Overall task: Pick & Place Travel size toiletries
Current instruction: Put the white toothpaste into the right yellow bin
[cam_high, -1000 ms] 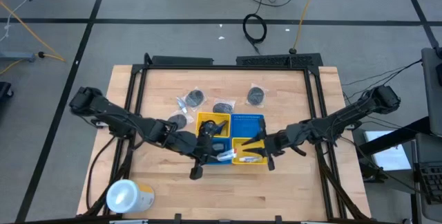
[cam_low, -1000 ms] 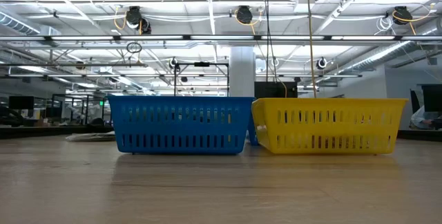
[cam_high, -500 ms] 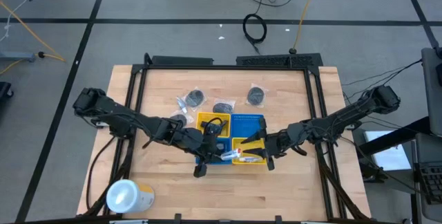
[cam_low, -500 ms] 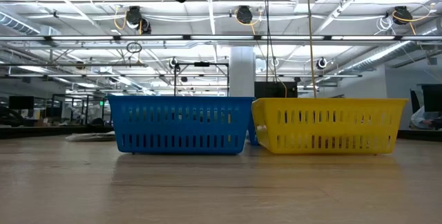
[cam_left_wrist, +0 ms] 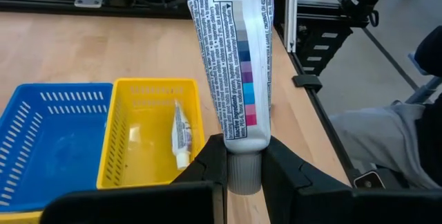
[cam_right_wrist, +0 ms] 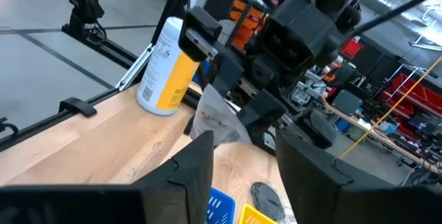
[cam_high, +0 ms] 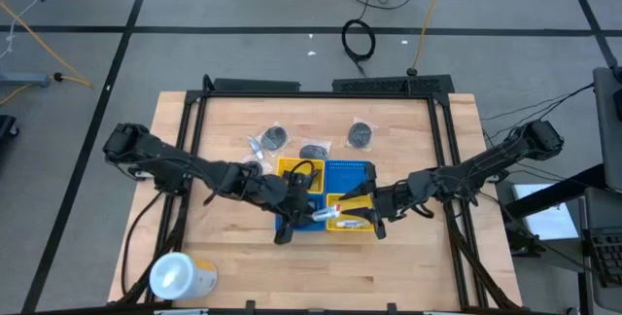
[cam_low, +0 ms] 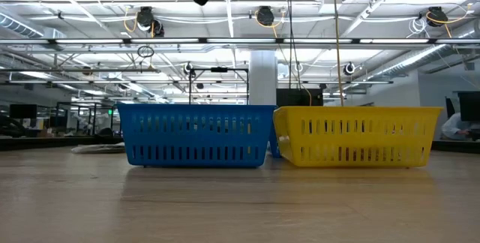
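Tube point(cam_left_wrist: 231, 65) top cut off; left hand point(cam_left_wrist: 243, 172) grips its cap.

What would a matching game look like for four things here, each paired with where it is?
Things:
1. large white tube
2. small white tube
3. yellow can
4. dark round disc

Places:
A. lying flat on the bare tabletop
B. lying in the yellow tray
C. standing at the tabletop's corner
D. gripped in the left end effector

Pairs: 1-D, 2-B, 3-C, 4-A
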Motion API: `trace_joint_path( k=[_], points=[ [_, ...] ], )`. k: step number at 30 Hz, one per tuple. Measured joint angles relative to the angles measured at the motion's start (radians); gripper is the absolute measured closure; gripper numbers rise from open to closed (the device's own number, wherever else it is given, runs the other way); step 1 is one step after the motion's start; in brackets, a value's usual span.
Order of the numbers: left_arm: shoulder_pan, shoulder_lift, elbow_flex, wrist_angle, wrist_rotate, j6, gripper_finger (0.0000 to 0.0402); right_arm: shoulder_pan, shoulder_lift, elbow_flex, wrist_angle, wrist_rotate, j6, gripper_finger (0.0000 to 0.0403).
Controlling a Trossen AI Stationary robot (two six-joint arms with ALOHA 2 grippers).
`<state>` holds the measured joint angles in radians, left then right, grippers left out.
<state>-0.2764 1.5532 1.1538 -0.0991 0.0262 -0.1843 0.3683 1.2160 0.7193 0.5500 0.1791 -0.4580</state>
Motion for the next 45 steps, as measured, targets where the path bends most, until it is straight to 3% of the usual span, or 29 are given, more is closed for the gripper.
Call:
trace_joint_path(
  k=[13, 25, 28, 37, 45],
  points=[
    [0.054, 0.0, 0.0, 0.039, 0.081, 0.034, 0.0361, 0.0, 0.0, 0.0, 0.015, 0.0, -0.01, 0.0274],
    [0.069, 0.0, 0.0, 0.042, 0.106, 0.044, 0.0361, 0.0, 0.0, 0.0, 0.059, -0.001, -0.062, 0.0393],
    [0.069, 0.0, 0.0, 0.042, 0.107, 0.044, 0.0359, 0.0, 0.0, 0.0, 0.055, -0.001, -0.067, 0.0398],
    [0.069, 0.0, 0.0, 0.042, 0.079, 0.07, 0.0291, 0.0, 0.0, 0.0, 0.051, 0.008, -0.062, 0.0402],
    [0.069, 0.0, 0.0, 0.017, 0.077, 0.033, 0.0261, 0.0, -0.029, 0.0, -0.019, 0.084, -0.056, 0.0403]
  ],
)
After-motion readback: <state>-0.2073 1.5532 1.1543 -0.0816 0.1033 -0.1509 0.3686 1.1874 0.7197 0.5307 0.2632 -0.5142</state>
